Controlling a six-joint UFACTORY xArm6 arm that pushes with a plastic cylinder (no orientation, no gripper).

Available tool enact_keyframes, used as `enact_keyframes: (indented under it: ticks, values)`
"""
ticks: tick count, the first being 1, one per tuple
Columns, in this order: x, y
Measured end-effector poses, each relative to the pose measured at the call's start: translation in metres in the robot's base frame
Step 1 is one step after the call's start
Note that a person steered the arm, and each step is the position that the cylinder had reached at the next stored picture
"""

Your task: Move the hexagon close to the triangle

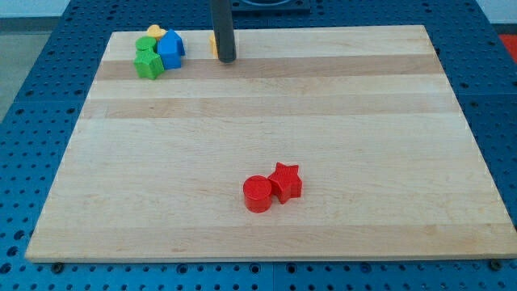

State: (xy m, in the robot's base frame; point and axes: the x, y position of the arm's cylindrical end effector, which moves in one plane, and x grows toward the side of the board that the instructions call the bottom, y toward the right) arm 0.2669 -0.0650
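Note:
My tip [226,60] rests on the wooden board [266,121] near the view's top edge. A yellow block [213,44] sits just behind it on its left and is mostly hidden by the rod, so I cannot make out its shape. At the view's top left is a tight cluster: a blue block [170,48] with a pointed top, a green block [148,63] touching its left side, another green piece [145,44] above that, and a yellow block [153,31] at the back. The tip is to the right of this cluster, apart from it.
A red cylinder [258,194] and a red star [286,180] touch each other below the board's centre. The board lies on a blue perforated table [32,97].

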Motion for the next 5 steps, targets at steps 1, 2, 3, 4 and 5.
enact_keyframes:
  ticks: [1, 2, 3, 4, 5]
  values:
    - [-0.011, 0.024]
    - [-0.026, 0.027]
    - [-0.026, 0.018]
    - [-0.026, 0.000]
    - [-0.026, -0.015]
